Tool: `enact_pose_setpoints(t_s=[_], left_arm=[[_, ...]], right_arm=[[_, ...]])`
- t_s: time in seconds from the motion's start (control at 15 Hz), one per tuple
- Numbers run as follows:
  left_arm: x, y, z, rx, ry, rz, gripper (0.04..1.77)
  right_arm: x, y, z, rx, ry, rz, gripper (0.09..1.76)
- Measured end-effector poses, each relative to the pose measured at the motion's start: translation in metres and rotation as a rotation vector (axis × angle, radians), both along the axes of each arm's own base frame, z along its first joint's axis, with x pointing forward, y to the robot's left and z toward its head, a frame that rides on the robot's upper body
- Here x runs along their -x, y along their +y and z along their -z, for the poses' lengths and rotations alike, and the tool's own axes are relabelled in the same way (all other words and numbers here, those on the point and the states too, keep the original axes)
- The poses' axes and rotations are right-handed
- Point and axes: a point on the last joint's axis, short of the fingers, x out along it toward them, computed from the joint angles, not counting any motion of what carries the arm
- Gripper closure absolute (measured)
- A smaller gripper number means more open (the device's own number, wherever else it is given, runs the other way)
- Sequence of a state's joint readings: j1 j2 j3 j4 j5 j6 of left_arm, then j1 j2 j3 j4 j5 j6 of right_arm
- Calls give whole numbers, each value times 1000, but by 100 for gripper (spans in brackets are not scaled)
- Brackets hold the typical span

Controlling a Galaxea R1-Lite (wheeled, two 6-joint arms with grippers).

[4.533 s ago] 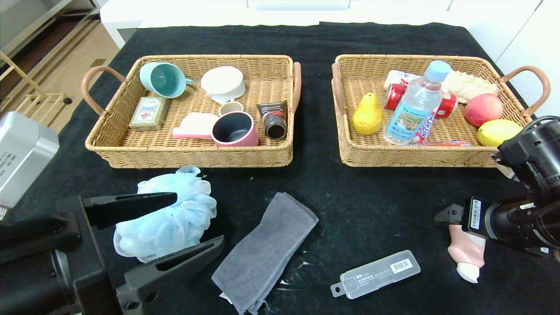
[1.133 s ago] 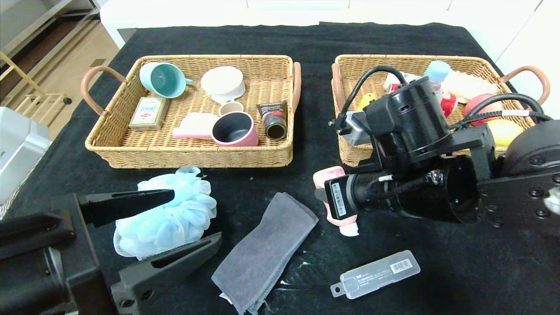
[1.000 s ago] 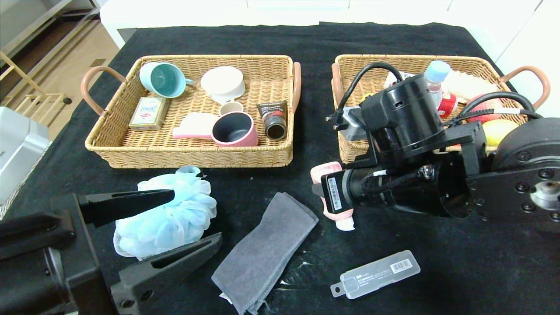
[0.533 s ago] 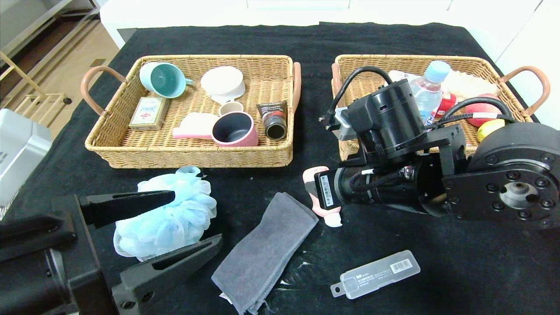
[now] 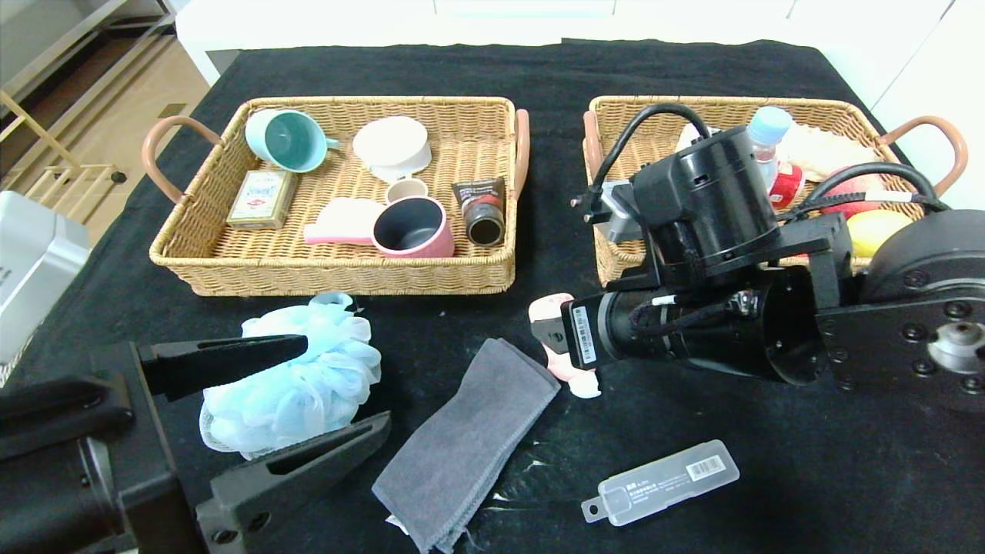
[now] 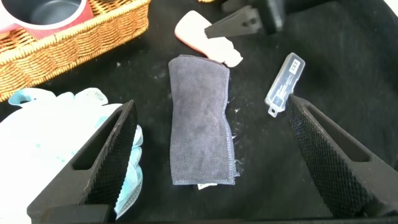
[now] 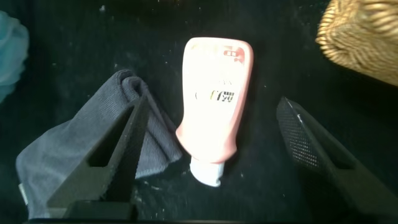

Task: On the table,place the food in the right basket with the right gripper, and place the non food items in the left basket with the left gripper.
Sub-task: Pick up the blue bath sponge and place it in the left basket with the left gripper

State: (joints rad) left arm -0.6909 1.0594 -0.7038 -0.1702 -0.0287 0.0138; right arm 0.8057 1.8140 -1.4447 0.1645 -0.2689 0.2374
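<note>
My right gripper [image 7: 212, 106] hangs open over the pink squeeze tube [image 7: 214, 121], which lies flat on the black table [image 5: 692, 400] between its fingers, touching neither. The tube [image 5: 555, 338] rests beside the grey towel [image 5: 469, 438], in front of the gap between the baskets. At the near left, my left gripper [image 5: 346, 385] stands open with the blue bath pouf [image 5: 292, 385] beside one finger. The towel [image 6: 199, 118] lies below its open jaws, untouched. The translucent case [image 5: 662, 481] lies near the front. A water bottle [image 5: 766, 131] shows in the right basket [image 5: 831, 108] behind my right arm.
The left basket [image 5: 346, 281] holds cups, a card box, a dark tube and a pink holder. An apple and a lemon [image 5: 885, 229] lie in the right basket, largely covered by my right arm. The silver camera housing on my left arm shows at the far left edge.
My right gripper brought the pink tube leftward from the front right, then opened and let it go; the tube now lies beside the towel. The left gripper has not moved.
</note>
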Motion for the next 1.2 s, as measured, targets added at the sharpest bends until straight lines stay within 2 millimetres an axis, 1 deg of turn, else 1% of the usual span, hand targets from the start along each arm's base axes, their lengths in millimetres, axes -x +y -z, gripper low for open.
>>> enact_pose_setpoints(t_s=[0.2, 0.4, 0.53, 0.8, 0.93, 1.07, 1.2], left_arm=[[0, 0, -1, 1, -1, -1, 9], [-1, 0, 1, -4, 4, -3, 9], [-2, -1, 1, -10, 3, -26, 9], [-4, -2, 3, -32, 14, -43, 9], [-5, -3, 5, -48, 18, -55, 9], [-7, -4, 5, -61, 14, -95, 9], [-9, -4, 5, -74, 5, -124, 9]], right_arm=[[12, -9, -4, -38, -60, -34, 28], [29, -23, 3, -56, -143, -138, 23], [43, -36, 8, -76, -194, -218, 21], [65, -63, 18, -112, -228, -313, 18], [69, -76, 26, -100, -268, -330, 17], [66, -91, 31, -102, -332, -302, 17], [67, -107, 40, -120, -351, -302, 16]])
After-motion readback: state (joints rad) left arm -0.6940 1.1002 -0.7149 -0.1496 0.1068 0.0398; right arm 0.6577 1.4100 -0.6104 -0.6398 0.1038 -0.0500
